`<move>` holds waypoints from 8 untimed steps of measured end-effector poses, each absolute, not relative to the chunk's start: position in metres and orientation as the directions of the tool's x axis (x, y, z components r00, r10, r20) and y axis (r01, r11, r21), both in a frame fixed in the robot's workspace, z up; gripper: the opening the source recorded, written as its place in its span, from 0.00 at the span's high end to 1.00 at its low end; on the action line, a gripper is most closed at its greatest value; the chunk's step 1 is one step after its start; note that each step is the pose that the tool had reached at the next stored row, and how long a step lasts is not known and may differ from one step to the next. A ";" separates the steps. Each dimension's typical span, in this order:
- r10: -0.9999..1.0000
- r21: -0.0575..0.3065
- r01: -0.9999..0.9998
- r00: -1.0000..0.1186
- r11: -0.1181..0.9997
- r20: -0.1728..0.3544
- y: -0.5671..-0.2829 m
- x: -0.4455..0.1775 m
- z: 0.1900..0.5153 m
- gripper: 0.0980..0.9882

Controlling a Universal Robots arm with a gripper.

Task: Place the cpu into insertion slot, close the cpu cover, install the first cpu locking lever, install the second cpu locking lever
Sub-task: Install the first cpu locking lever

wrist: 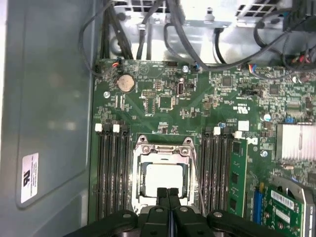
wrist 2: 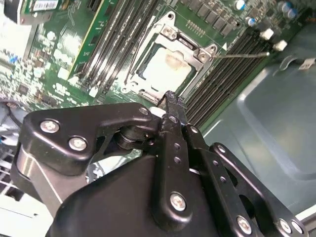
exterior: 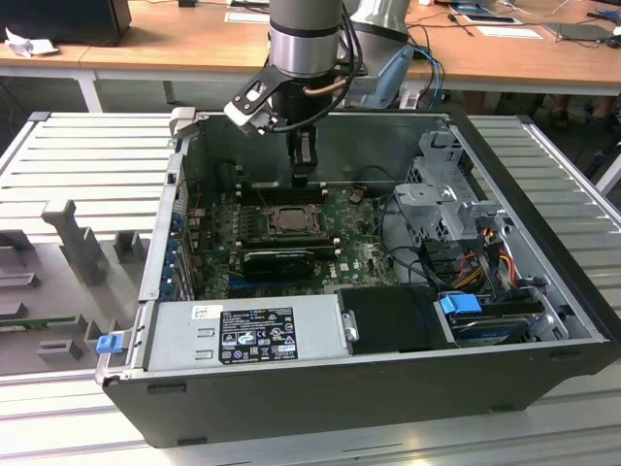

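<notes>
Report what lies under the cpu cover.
Through the square window of the cpu cover, the pale face of the cpu shows, lying flat beneath it. The cpu's outer edges are hidden by the cover's frame, and whatever lies beneath the chip is covered too.

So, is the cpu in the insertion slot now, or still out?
In. In the first wrist view the cpu lies flat inside the insertion slot, its pale face up and framed on all sides.
</notes>
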State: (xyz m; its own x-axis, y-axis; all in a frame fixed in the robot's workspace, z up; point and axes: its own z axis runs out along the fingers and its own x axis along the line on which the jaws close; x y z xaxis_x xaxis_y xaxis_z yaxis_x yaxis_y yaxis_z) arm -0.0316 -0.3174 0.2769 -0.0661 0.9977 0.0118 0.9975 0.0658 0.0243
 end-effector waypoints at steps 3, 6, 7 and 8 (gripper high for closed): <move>0.986 0.024 0.986 -0.166 0.166 0.012 -0.317 -0.032 0.277 0.99; 0.979 0.024 0.979 -0.203 0.203 0.012 -0.317 -0.032 0.277 0.99; 0.977 0.024 0.977 -0.213 0.213 0.012 -0.317 -0.032 0.277 0.99; 0.975 0.024 0.975 -0.223 0.223 0.012 -0.317 -0.032 0.277 0.99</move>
State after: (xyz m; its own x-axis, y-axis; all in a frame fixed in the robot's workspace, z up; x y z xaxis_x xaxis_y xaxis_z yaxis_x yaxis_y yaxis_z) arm -0.0316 -0.3174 0.2768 -0.2231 0.9747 0.0119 0.9746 0.2228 0.0243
